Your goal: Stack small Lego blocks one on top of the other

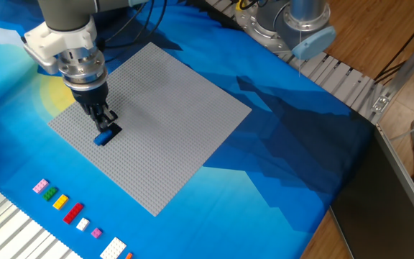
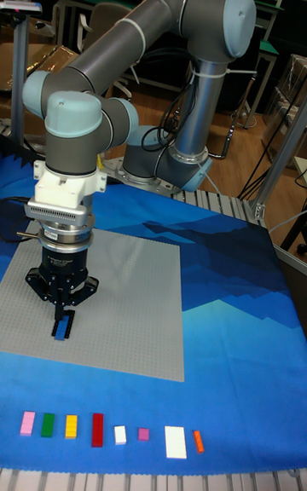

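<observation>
hand [image 1: 103,119] closed, fingers together, just above blue brick [image 1: 104,136] on grey baseplate [image 1: 171,108] — no grip visible

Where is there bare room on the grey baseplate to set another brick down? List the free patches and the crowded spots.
Free: most of the grey baseplate, from the blue brick across to its far and right corners. The blue cloth to its right is bare too. Crowded: the baseplate's left edge, where the hand hangs over the blue brick, and the row of spare bricks along the cloth's front edge.
</observation>
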Controlling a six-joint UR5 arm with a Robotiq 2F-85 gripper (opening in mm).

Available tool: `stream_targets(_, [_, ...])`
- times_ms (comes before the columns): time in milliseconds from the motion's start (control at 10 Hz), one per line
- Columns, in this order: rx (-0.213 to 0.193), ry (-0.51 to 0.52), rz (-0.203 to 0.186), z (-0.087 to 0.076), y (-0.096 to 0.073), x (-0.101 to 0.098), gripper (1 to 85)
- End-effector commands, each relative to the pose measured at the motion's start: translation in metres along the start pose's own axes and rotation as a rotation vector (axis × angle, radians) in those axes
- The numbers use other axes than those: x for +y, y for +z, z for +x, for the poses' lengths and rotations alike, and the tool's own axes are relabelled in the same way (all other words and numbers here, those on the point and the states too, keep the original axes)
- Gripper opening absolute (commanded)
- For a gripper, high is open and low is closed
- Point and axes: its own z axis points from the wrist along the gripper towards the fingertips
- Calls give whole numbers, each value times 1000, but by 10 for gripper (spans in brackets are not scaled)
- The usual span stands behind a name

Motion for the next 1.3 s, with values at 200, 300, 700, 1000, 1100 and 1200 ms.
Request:
stream_targets(200, [-10, 72, 12, -8, -2, 7, 10])
stream_targets(300, [-10, 82, 13, -8, -2, 11, 10])
stream_targets(700, [-22, 70, 9, -9, 3, 13, 10])
stream_targets(1000, [-24, 70, 22, -10, 3, 9, 10])
stream_targets(1100, [-22, 71, 25, -10, 3, 9, 10])
stream_targets(1200, [-22, 73, 21, -10, 3, 10, 10])
